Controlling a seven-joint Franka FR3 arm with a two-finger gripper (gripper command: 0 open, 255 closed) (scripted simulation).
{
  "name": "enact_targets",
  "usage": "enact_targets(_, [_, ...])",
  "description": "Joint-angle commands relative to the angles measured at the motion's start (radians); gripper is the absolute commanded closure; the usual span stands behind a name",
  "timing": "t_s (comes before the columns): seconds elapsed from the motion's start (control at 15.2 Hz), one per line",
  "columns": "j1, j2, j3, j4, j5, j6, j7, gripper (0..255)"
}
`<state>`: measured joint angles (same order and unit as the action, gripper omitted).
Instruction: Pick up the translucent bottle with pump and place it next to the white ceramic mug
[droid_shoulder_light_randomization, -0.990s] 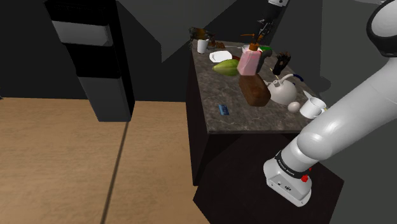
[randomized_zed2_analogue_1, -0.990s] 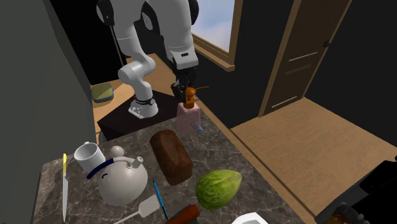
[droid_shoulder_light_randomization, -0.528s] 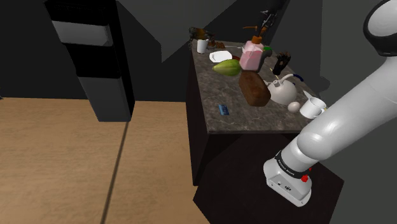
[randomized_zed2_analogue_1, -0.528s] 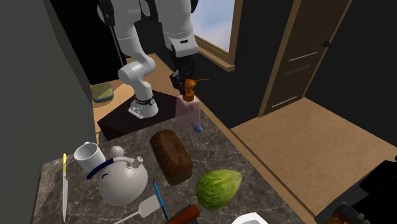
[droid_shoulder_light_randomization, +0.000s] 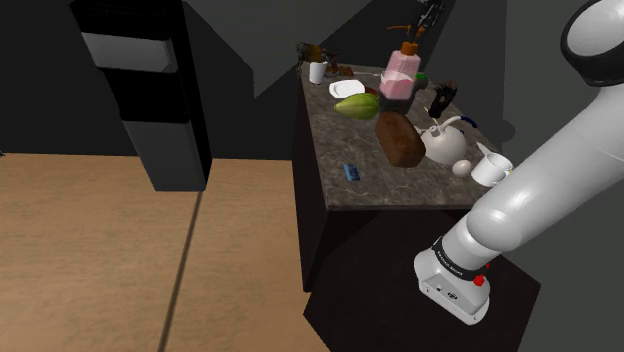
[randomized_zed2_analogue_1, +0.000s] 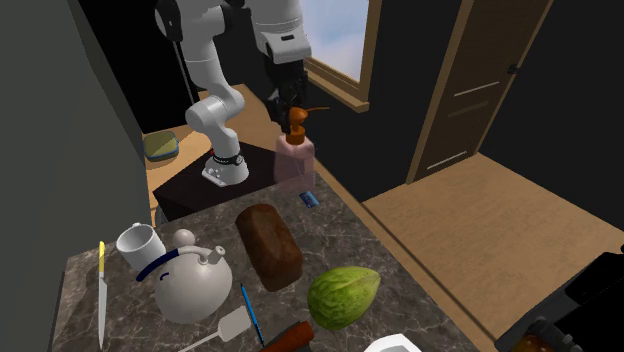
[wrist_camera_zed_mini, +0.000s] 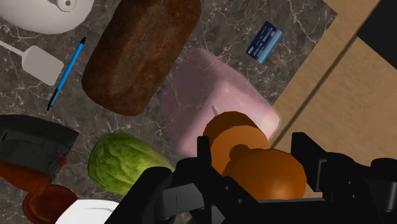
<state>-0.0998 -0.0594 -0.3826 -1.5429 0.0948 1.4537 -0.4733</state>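
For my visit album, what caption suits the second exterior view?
Black gripper holds a pink pump bottle up over the stone counter, near a brown loaf.

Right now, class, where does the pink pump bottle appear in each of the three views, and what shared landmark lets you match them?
Shoulder view: the bottle is upper right of centre, lifted over the counter.
Second exterior view: the bottle is upper middle, hanging from the gripper.
Wrist view: the bottle is just beyond the fingers, its orange pump between them.
Shared landmark: the brown loaf beside it.
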Motion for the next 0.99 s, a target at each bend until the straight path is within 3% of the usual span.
enact_targets(0.0, [-0.001, 0.014, -0.003, 0.045, 0.005, -0.033, -0.001, 255])
enact_targets(0.4, [-0.008, 0.055, -0.010, 0.168, 0.022, -0.118, -0.004, 255])
enact_targets(0.92, [-0.039, -0.226, -0.020, -0.109, -0.091, -0.106, -0.052, 255])
